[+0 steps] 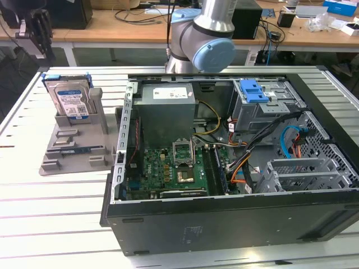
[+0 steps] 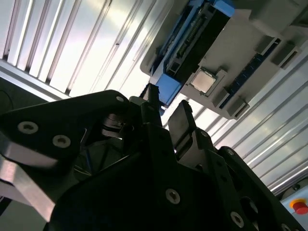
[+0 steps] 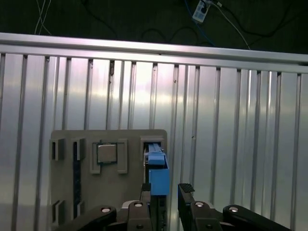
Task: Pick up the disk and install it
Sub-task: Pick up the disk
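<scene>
The disk (image 1: 68,98) is a silver drive with a white-and-blue label in a blue bracket. It stands upright on edge in a grey holder (image 1: 73,147) at the exterior view's left. My gripper (image 1: 40,45) hangs above it and a little further left, apart from it. In the first wrist view the disk's blue bracket (image 3: 158,174) appears edge-on, lined up with the gap between my open fingers (image 3: 185,191). In the second wrist view the same edge (image 2: 192,43) lies beyond the fingertips (image 2: 180,115). Nothing is between the jaws.
An open computer case (image 1: 224,218) covers the middle and right of the slatted table (image 1: 50,224). Inside it are a grey metal box (image 1: 167,109), a motherboard (image 1: 168,168) and a grey cage with a blue latch (image 1: 255,91). The holder also carries a square chip (image 3: 106,154). The arm's base (image 1: 208,39) stands behind the case.
</scene>
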`<state>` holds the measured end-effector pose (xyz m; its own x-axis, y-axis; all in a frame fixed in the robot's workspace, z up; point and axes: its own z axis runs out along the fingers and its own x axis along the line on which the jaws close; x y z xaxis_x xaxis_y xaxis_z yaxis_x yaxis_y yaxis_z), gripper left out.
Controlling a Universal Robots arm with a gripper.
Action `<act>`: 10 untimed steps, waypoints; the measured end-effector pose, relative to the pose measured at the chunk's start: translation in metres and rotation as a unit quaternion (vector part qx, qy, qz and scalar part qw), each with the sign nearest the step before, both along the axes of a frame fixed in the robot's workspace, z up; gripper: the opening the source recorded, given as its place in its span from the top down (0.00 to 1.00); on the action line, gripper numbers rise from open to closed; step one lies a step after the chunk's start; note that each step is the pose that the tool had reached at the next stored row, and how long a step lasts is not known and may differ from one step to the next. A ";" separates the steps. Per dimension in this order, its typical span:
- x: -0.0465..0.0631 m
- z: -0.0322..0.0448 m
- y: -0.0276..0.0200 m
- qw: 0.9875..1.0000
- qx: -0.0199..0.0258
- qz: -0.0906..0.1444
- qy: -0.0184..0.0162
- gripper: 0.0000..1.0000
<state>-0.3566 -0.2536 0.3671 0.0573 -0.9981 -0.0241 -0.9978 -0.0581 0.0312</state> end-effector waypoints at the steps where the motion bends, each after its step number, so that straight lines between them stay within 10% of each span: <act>1: 0.001 -0.0011 0.0034 1.000 0.000 0.000 0.000 0.64; 5: 0.001 -0.0026 0.0041 1.000 -0.005 0.000 0.000 0.64; 10: 0.001 -0.0075 -0.0116 1.000 -0.012 -0.001 0.000 0.64</act>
<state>-0.3558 -0.2652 0.3595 0.0545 -0.9985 0.0008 -0.9980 -0.0545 0.0325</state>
